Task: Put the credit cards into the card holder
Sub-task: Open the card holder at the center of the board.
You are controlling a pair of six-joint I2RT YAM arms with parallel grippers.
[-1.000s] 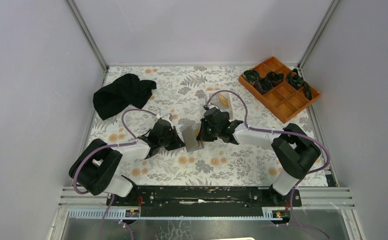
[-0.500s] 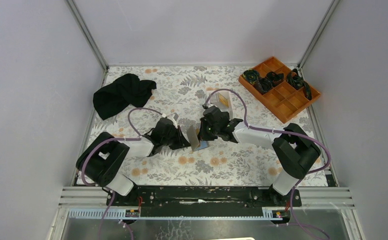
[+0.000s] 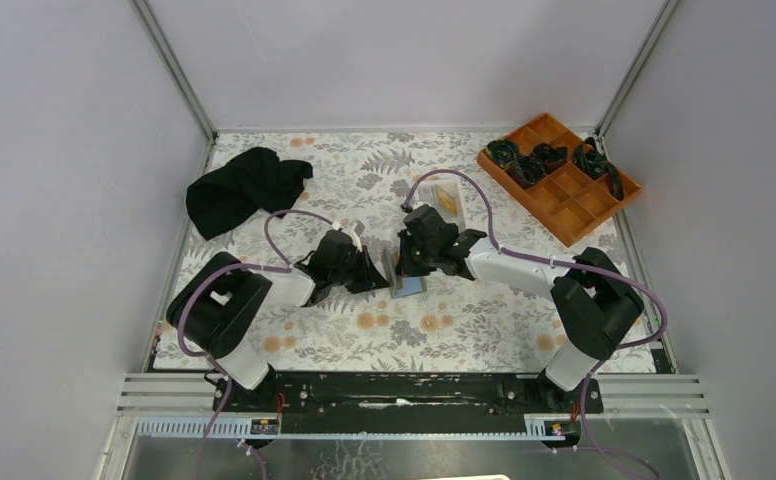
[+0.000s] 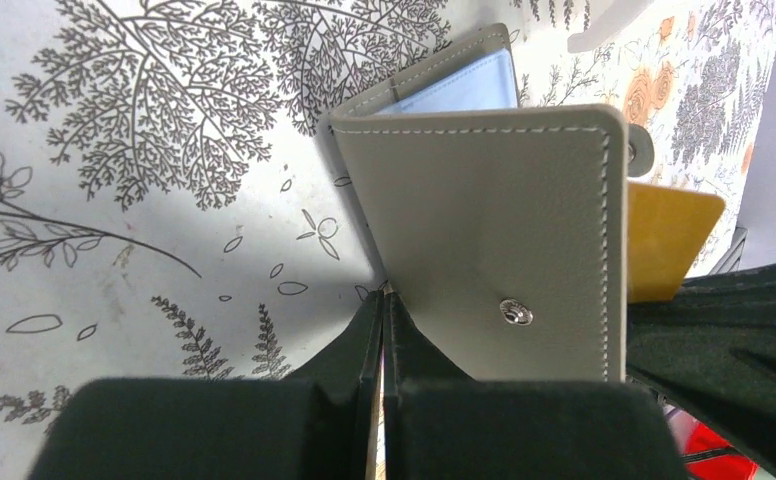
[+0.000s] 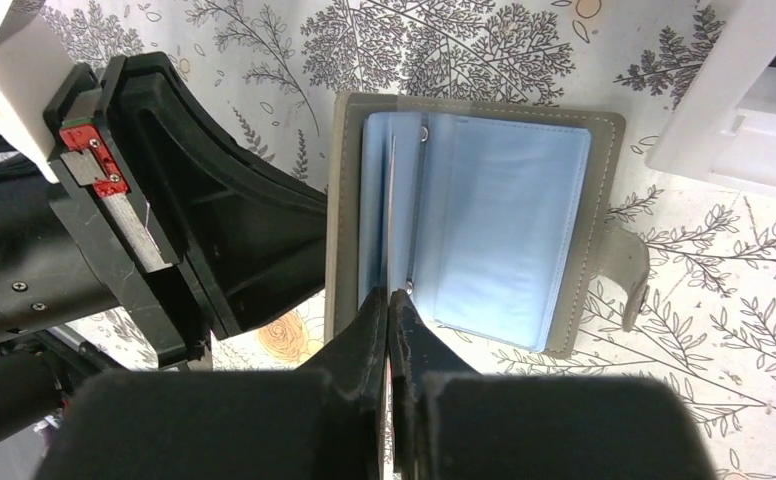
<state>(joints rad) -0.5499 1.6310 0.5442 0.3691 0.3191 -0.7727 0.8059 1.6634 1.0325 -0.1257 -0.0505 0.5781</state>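
The card holder [image 3: 408, 285] lies open at mid-table, grey outside, pale blue inside [image 5: 504, 230]. In the left wrist view one grey cover [image 4: 484, 230] with a snap stud stands upright. My left gripper [image 4: 384, 295] is shut, its tips against that cover's lower corner, with nothing between the fingers. My right gripper [image 5: 390, 296] is shut on an orange-gold credit card [image 4: 666, 242]. In the right wrist view this card shows edge-on as a thin line [image 5: 391, 200], standing over the blue slots near the fold. From above, both grippers [image 3: 372, 278] [image 3: 401, 268] meet at the holder.
A white tray [image 3: 434, 192] with something yellow in it sits just behind the right gripper. An orange compartment tray [image 3: 586, 205] holding dark items stands at the back right. A black cloth [image 3: 244, 188] lies at the back left.
My left gripper has slid right up to the card holder, and the grey cover has swung upright, baring the blue inside. The right gripper with the card has shifted slightly over the holder.
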